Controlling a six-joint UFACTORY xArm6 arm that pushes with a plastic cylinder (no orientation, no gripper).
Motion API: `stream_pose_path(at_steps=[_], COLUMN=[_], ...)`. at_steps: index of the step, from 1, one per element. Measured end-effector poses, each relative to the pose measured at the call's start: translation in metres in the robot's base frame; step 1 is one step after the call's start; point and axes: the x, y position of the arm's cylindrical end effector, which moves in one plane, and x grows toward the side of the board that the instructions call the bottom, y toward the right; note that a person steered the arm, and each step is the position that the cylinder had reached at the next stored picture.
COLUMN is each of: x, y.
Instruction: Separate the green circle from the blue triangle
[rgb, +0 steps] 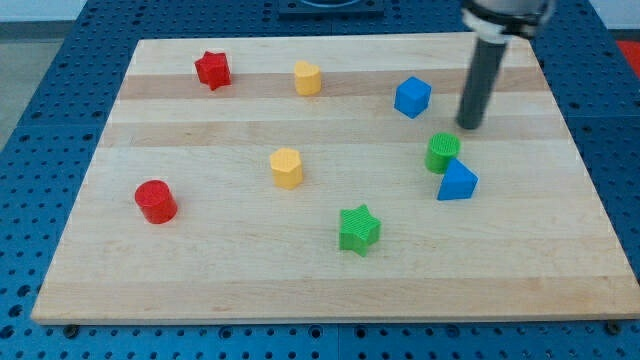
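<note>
The green circle (442, 153) stands at the view's right, touching the blue triangle (457, 182), which lies just below and to its right. My tip (469, 126) is just above and to the right of the green circle, a short gap away. The rod rises from it toward the view's top.
On the wooden board (200, 290) also sit a blue cube (412, 97) left of the rod, a green star (359, 229), a yellow block (286, 167), another yellow block (307, 77), a red star (212, 70) and a red cylinder (156, 201).
</note>
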Motion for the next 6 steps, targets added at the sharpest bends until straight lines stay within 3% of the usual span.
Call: stream_pose_path(at_steps=[1, 2, 4, 6], x=[0.028, 0.035, 0.037, 0.061], y=[0.033, 0.018, -0.085, -0.053])
